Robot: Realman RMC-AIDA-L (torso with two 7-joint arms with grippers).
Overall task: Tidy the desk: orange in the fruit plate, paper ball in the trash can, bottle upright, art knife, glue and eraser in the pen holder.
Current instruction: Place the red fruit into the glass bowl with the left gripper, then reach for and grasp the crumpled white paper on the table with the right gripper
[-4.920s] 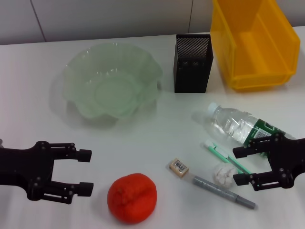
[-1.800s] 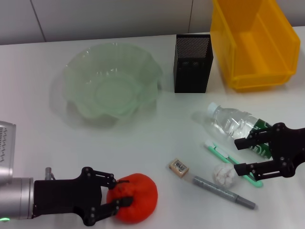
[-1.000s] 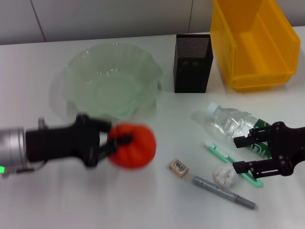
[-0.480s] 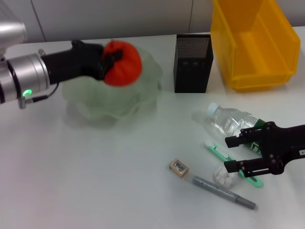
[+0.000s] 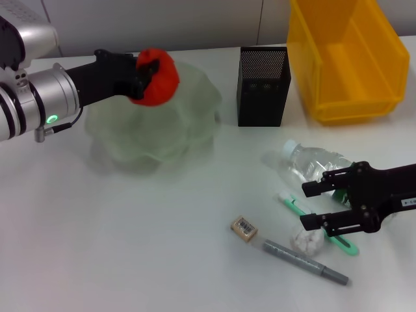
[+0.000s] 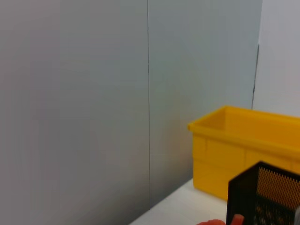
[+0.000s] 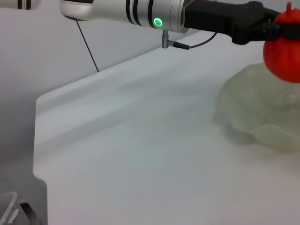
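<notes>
My left gripper [image 5: 147, 73] is shut on the orange [image 5: 159, 83] and holds it in the air over the far side of the pale green glass fruit plate [image 5: 192, 120]. The right wrist view also shows the orange [image 7: 283, 47] above the plate [image 7: 262, 115]. My right gripper [image 5: 308, 207] is open, hovering just above the white paper ball [image 5: 307, 242] and the green art knife [image 5: 294, 205]. The bottle [image 5: 309, 164] lies on its side behind it. The eraser [image 5: 244, 227] and the grey glue stick [image 5: 305, 262] lie on the table. The black mesh pen holder [image 5: 262, 86] stands upright.
The yellow bin [image 5: 344, 55] that serves as trash can stands at the back right, next to the pen holder. The left wrist view shows the bin [image 6: 248, 154] and the pen holder [image 6: 267, 197] against a grey wall.
My left gripper closed on the orange, lifted it from the table's front and carried it over the plate. My right gripper moved left, over the paper ball.
</notes>
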